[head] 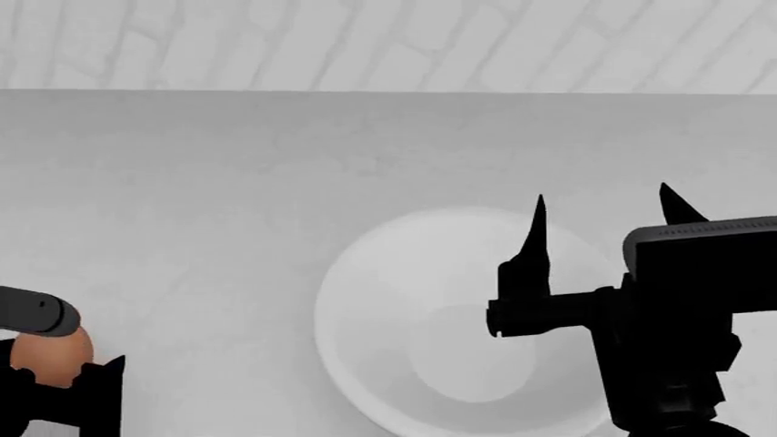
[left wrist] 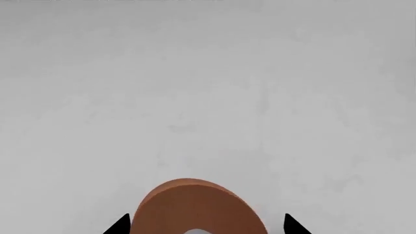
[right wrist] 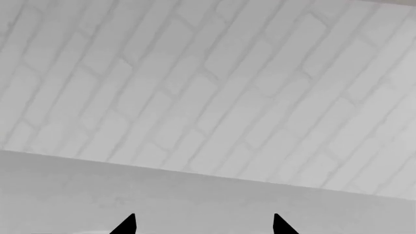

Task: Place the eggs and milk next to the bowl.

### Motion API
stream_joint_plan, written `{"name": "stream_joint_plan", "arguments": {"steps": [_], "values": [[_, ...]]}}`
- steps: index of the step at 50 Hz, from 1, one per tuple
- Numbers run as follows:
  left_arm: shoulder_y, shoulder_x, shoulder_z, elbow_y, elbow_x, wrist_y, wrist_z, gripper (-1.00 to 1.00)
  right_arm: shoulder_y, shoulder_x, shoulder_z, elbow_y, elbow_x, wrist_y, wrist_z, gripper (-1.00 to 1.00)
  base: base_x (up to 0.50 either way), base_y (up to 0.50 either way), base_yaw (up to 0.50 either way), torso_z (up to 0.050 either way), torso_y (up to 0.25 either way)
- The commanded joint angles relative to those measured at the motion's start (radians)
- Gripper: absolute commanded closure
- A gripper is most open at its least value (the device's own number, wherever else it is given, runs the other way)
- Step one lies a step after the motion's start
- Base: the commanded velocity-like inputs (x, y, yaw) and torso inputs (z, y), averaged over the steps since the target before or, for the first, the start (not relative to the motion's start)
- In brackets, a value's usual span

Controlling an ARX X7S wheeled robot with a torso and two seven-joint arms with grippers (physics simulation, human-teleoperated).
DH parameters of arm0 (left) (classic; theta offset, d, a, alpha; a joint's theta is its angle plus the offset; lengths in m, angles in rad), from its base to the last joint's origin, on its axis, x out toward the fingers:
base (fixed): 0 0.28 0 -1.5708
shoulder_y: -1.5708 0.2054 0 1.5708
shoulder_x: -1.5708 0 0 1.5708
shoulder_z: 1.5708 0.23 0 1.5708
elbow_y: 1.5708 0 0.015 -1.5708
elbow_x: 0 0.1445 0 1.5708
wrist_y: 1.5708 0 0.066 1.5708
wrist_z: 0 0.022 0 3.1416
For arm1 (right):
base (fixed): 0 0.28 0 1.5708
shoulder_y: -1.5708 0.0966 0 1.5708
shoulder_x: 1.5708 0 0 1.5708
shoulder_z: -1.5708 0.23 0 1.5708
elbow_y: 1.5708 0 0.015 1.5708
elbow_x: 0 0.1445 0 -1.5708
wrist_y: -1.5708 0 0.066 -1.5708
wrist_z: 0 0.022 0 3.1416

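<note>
A: So, left to right, how far along?
B: Left claw (head: 55,387) is clenched on the brown egg (head: 49,355), above the bench (head: 182,200), w/ the bowl (head: 364,309) a bit to its right.
A: And the right claw (head: 601,228)?
B: Released, nothing in it, hanging over the bowl. White egg & milk aren't in view, so prob. most of the job's left.

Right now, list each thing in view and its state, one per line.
Brown egg: held between the left gripper's fingers.
Left gripper: shut on the brown egg.
Right gripper: open, holding nothing, in front of the bowl in the head view.
Bowl: upright on the counter, nothing visible inside.
</note>
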Motion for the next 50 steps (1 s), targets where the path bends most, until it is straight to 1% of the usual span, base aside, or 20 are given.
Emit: {"name": "stream_joint_plan", "arguments": {"steps": [1, 15, 19, 21, 22, 23, 24, 27, 28, 29, 30, 31, 32, 33, 34, 37, 41, 45, 50], "values": [[0.009, 0.018, 0.015, -0.067, 0.006, 0.011, 0.013, 1.0, 0.008, -0.009, 0.002, 0.013, -0.013, 0.003, -0.011, -1.0, 0.0, 0.0, 0.0, 0.0, 0.0], [0.029, 0.003, 0.015, -0.034, 0.003, 0.034, 0.019, 1.0, -0.007, -0.007, -0.002, 0.016, -0.01, -0.009, -0.012, -1.0, 0.0, 0.0, 0.0, 0.0, 0.0], [0.03, -0.015, 0.011, 0.011, -0.022, 0.074, 0.074, 1.0, -0.008, -0.006, -0.001, 0.01, -0.007, -0.006, -0.01, -1.0, 0.0, 0.0, 0.0, 0.0, 0.0], [0.025, -0.035, 0.027, 0.03, -0.02, 0.097, 0.105, 1.0, -0.01, -0.005, 0.001, 0.007, -0.005, -0.007, -0.01, -1.0, 0.0, 0.0, 0.0, 0.0, 0.0], [0.012, -0.036, 0.015, 0.037, -0.038, 0.071, 0.104, 1.0, -0.011, -0.004, 0.002, 0.002, -0.003, -0.004, -0.009, -1.0, 0.0, 0.0, 0.0, 0.0, 0.0], [0.011, -0.049, 0.032, 0.047, -0.029, 0.101, 0.13, 1.0, -0.013, -0.004, 0.004, 0.001, -0.002, -0.005, -0.009, -1.0, 0.0, 0.0, 0.0, 0.0, 0.0], [0.0, -0.049, 0.024, 0.051, -0.042, 0.087, 0.132, 1.0, -0.014, -0.003, 0.005, -0.002, -0.001, -0.004, -0.008, -1.0, 0.0, 0.0, 0.0, 0.0, 0.0], [-0.02, -0.078, 0.074, 0.058, -0.01, 0.153, 0.192, 1.0, -0.02, -0.001, 0.01, -0.007, 0.002, -0.006, -0.007, -1.0, 0.0, 0.0, 0.0, 0.0, 0.0], [-0.035, -0.091, 0.103, 0.048, -0.002, 0.174, 0.232, 1.0, -0.023, -0.001, 0.013, -0.011, 0.005, -0.007, -0.007, -1.0, 0.0, 0.0, 0.0, 0.0, 0.0], [-0.044, -0.089, 0.108, 0.034, 0.004, 0.175, 0.232, 1.0, -0.026, -0.001, 0.016, -0.012, 0.006, -0.01, -0.007, -1.0, 0.0, 0.0, 0.0, 0.0, 0.0], [-0.06, -0.102, 0.145, 0.018, 0.024, 0.218, 0.284, 1.0, -0.028, 0.0, 0.017, -0.012, 0.006, -0.011, -0.007, -1.0, 0.0, 0.0, 0.0, 0.0, 0.0], [-0.073, -0.101, 0.151, 0.004, 0.026, 0.212, 0.287, 1.0, -0.029, 0.0, 0.018, -0.012, 0.007, -0.012, -0.007, -1.0, 0.0, 0.0, 0.0, 0.0, 0.0], [-0.095, -0.105, 0.187, -0.027, 0.055, 0.247, 0.318, 1.0, -0.033, -0.001, 0.02, -0.013, 0.009, -0.016, -0.007, -1.0, 0.0, 0.0, 0.0, 0.0, 0.0], [-0.105, -0.101, 0.188, -0.04, 0.053, 0.245, 0.322, 1.0, -0.033, -0.001, 0.02, -0.014, 0.009, -0.015, -0.007, -1.0, 0.0, 0.0, 0.0, 0.0, 0.0], [-0.123, -0.107, 0.225, -0.068, 0.081, 0.293, 0.366, 1.0, -0.034, 0.0, 0.021, -0.013, 0.011, -0.017, -0.008, -1.0, 0.0, 0.0, 0.0, 0.0, 0.0], [-0.158, -0.113, 0.28, -0.118, 0.11, 0.338, 0.435, 1.0, -0.035, 0.003, 0.025, -0.019, 0.015, -0.013, -0.007, -1.0, 0.0, 0.0, 0.0, 0.0, 0.0], [-0.224, -0.104, 0.338, -0.204, 0.149, 0.396, 0.515, 1.0, -0.035, 0.006, 0.029, -0.031, 0.02, -0.004, -0.004, -1.0, 0.0, 0.0, 0.0, 0.0, 0.0], [-0.288, -0.097, 0.404, -0.301, 0.205, 0.488, 0.605, 1.0, -0.032, 0.011, 0.028, -0.043, 0.024, 0.01, 0.0, -1.0, 0.0, 0.0, 0.0, 0.0, 0.0], [-0.347, -0.081, 0.445, -0.38, 0.235, 0.505, 0.651, 1.0, -0.03, 0.013, 0.027, -0.052, 0.027, 0.018, 0.003, -1.0, 0.0, 0.0, 0.0, 0.0, 0.0]]}}
